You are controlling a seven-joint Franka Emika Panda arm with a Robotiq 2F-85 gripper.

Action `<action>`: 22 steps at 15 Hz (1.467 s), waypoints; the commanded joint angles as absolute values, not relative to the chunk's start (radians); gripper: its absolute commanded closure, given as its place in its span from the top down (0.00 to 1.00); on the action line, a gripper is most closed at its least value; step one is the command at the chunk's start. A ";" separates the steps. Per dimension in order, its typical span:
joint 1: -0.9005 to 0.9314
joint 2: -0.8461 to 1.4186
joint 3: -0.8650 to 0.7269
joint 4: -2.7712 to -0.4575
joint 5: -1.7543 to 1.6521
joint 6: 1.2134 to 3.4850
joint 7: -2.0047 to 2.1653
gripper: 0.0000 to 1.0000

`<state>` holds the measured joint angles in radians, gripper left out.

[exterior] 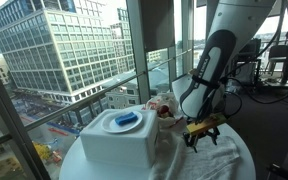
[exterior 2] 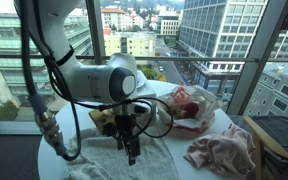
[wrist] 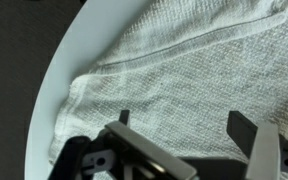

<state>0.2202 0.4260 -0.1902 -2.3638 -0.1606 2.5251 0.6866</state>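
My gripper [wrist: 184,125] is open and empty, its two dark fingers spread above a white knitted towel [wrist: 199,70] that lies flat on a round white table [wrist: 54,75]. In both exterior views the gripper [exterior 2: 132,148] [exterior: 202,130] points down just over the towel [exterior 2: 164,160] [exterior: 219,155]. The fingertips do not touch the cloth. The towel's hemmed edge runs near the table rim in the wrist view.
A white box with a plate holding a blue object on top stands on the table. A clear bag with red items [exterior 2: 194,105] and a pinkish crumpled cloth [exterior 2: 224,150] lie nearby. Glass windows surround the table; a chair [exterior 2: 274,145] stands close.
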 commanded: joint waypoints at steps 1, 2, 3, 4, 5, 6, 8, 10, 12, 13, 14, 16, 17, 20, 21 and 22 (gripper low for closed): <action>0.195 0.405 -0.110 -2.397 -0.041 2.551 0.716 1.00; 0.193 0.400 -0.089 -2.411 -0.006 2.556 0.710 1.00; 0.203 0.401 -0.082 -2.419 0.007 2.565 0.721 1.00; 0.213 0.406 -0.076 -2.433 0.013 2.583 0.732 1.00; 0.224 0.414 -0.077 -2.445 0.010 2.613 0.755 1.00; 0.231 0.421 -0.075 -2.457 0.007 2.642 0.774 1.00; 0.251 0.447 -0.083 -2.474 -0.001 2.716 0.822 1.00; 0.262 0.479 -0.080 -2.480 0.014 2.759 0.853 1.00; 0.272 0.499 -0.074 -2.486 0.023 2.770 0.870 1.00; 0.279 0.507 -0.073 -2.487 0.029 2.767 0.881 1.00; 0.275 0.511 -0.062 -2.490 0.043 2.762 0.879 1.00; 0.289 0.515 -0.063 -2.498 0.057 2.757 0.895 1.00; 0.288 0.515 -0.058 -2.502 0.065 2.758 0.896 1.00; 0.283 0.524 -0.059 -2.497 0.081 2.759 0.902 1.00; 0.284 0.525 -0.060 -2.498 0.085 2.757 0.903 1.00; 0.289 0.522 -0.065 -2.505 0.087 2.762 0.909 1.00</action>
